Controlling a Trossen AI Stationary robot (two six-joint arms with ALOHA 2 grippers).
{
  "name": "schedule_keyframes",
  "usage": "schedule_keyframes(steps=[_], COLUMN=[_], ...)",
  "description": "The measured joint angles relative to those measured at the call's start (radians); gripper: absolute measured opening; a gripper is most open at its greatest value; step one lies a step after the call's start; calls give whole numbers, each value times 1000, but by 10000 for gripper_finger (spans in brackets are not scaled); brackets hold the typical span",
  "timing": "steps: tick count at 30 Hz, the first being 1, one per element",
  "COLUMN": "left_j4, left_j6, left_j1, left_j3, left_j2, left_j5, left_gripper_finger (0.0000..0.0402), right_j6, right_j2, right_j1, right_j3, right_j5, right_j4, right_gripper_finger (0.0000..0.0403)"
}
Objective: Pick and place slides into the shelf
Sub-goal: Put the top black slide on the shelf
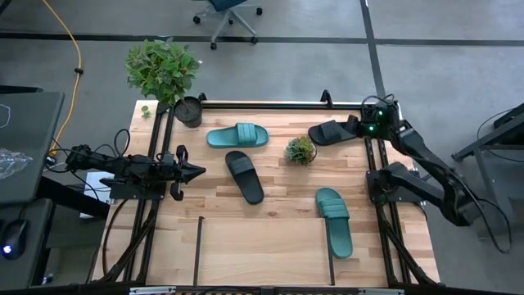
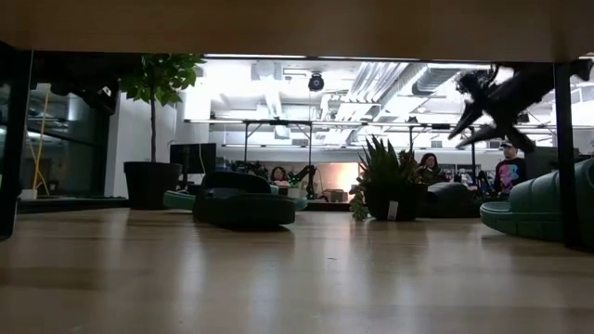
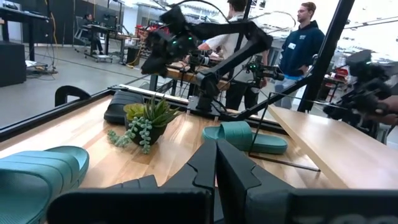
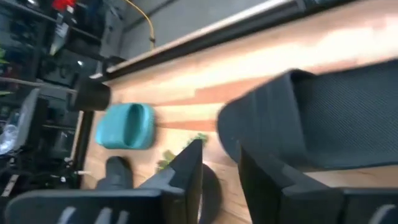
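In the high view, one black slide [image 1: 332, 131] lies flat near the table's far right corner. My right gripper [image 1: 358, 125] hovers open over its right end; the right wrist view shows this slide [image 4: 323, 118] just beyond the fingers, untouched. A second black slide [image 1: 245, 175] lies mid-table, one teal slide [image 1: 237, 135] beyond it. The other teal slide [image 1: 334, 221] lies just outside a thin rod at the right edge of the shelf [image 1: 262, 250]. My left gripper [image 1: 192, 170] waits shut at the table's left side.
A small potted plant [image 1: 300, 150] stands between the far black slide and the mid-table one. A larger potted plant [image 1: 188, 111] sits at the far left corner. Black frame rods run along the table's edges. People stand in the room beyond the table.
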Motion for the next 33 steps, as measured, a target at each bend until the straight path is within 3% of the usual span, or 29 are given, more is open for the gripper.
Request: schedule_keyframes(steps=[5, 10, 19, 33], left_j4=[0, 0, 0, 0], left_j6=[-5, -26, -40, -39], left_j1=[0, 0, 0, 0], left_j3=[0, 0, 0, 0], left_j2=[0, 0, 0, 1], left_j5=[0, 0, 1, 2], left_gripper_finger=[1, 1, 1, 1], right_j6=[-55, -112, -329, -328], right_j2=[155, 280, 470, 466], right_j1=[-77, -113, -129, -121], right_j3=[0, 48, 198, 202], right_j5=[-109, -130, -133, -112], right_j4=[78, 102, -86, -100], right_gripper_finger=[113, 115, 118, 201])
